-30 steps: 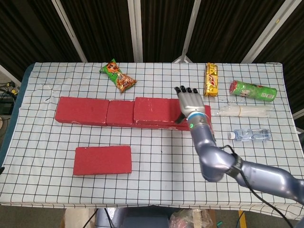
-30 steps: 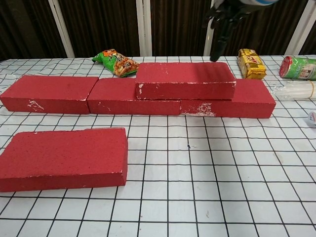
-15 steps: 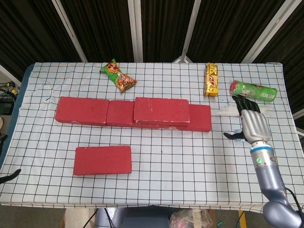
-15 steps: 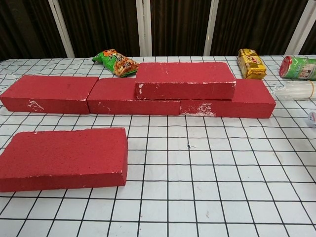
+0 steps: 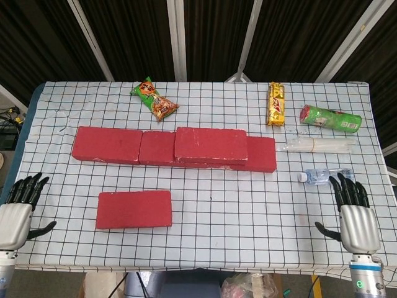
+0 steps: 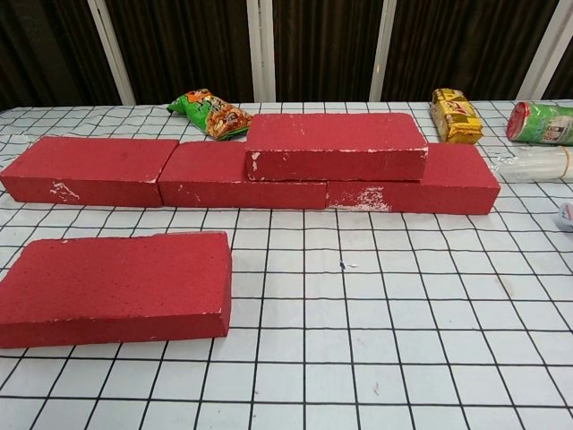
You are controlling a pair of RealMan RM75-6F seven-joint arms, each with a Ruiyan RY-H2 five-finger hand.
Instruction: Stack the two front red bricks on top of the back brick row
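Withdrawn from the brick row to the frame's lower right, right hand (image 5: 357,214) is empty, fingers spread; left hand (image 5: 17,210) likewise at lower left. Red bricks, scuffed, five: three in the back row (image 5: 107,144), one stacked brick (image 5: 211,144) atop it, one front brick (image 5: 134,209) at lower left.

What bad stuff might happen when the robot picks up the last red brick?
1. The front brick is wide and flat on the table, so the left hand, now open beside it, may lose its hold and drop it.
2. The stacked brick already covers part of the right half of the back row. Setting the next one beside it might bump it out of place.
3. The snack bag lies just behind the row, so a reaching arm might brush it.
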